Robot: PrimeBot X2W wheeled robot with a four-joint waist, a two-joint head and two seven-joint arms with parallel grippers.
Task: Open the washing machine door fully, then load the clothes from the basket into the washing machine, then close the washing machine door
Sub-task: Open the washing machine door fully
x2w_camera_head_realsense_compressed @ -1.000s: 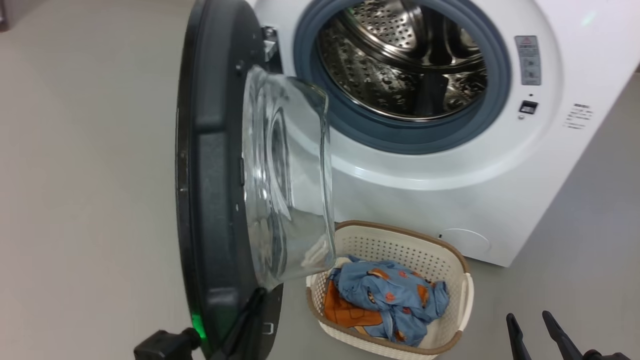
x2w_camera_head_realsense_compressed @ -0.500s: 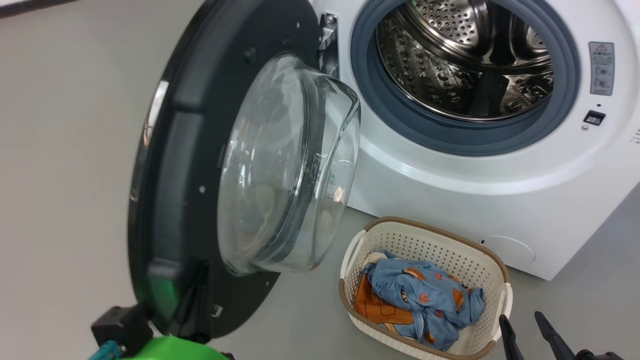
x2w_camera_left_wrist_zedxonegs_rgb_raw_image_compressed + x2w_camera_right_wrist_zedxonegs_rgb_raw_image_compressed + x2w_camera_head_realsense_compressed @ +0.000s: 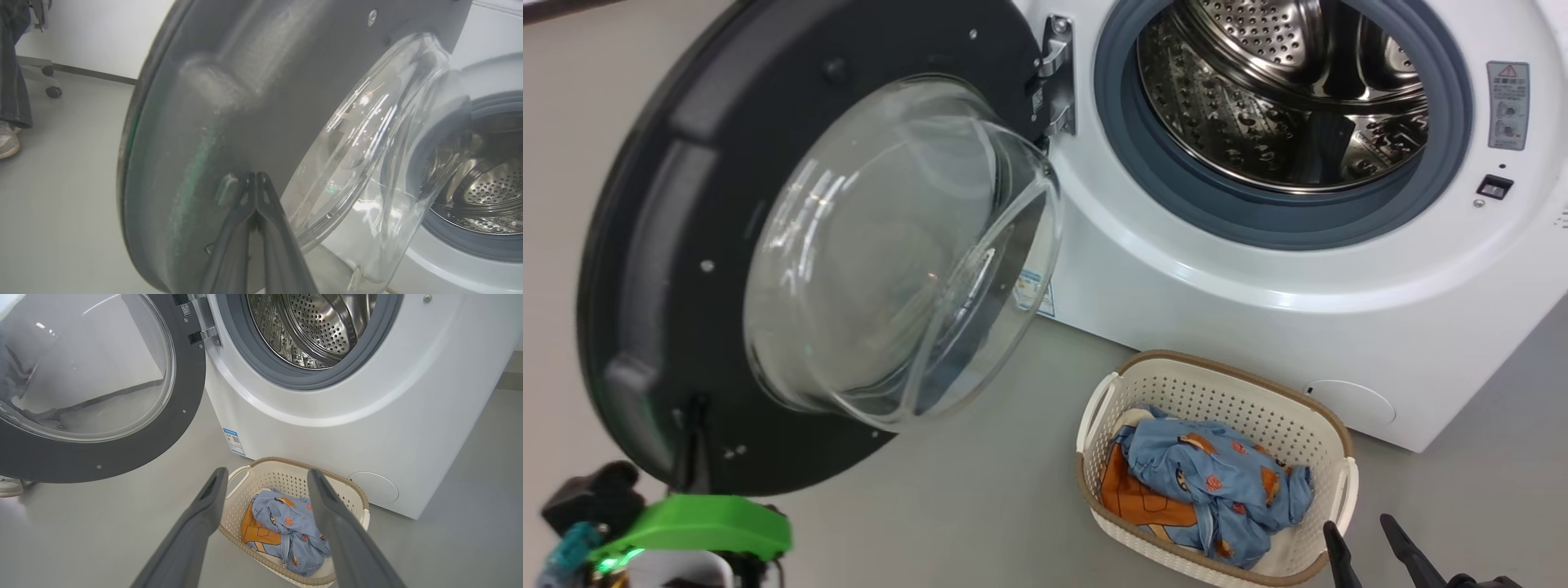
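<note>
The washing machine door (image 3: 654, 245) hangs wide open at the left, its glass bowl (image 3: 890, 253) bulging toward me. My left gripper (image 3: 695, 408) is shut, and its tips (image 3: 256, 176) press on the door's dark grey inner face (image 3: 245, 81) near the lower rim. The white washing machine (image 3: 1258, 278) shows its steel drum (image 3: 1282, 90) with nothing in it. The basket (image 3: 1225, 371) stands on the floor in front, holding the clothes (image 3: 1209, 482): blue printed fabric over an orange piece (image 3: 1131, 498). My right gripper (image 3: 1364, 543) is open, above and in front of the basket (image 3: 282, 463), holding nothing.
A person's leg and shoe (image 3: 8, 139) stand on the grey floor beyond the door, beside a chair caster (image 3: 53, 92). A blue label (image 3: 233, 441) marks the machine's lower corner. Open floor (image 3: 980, 506) lies between door and basket.
The door has swung further open to the left with my shut left gripper pressed against its inner face. The head camera shifted. The right gripper stays open near the basket.
</note>
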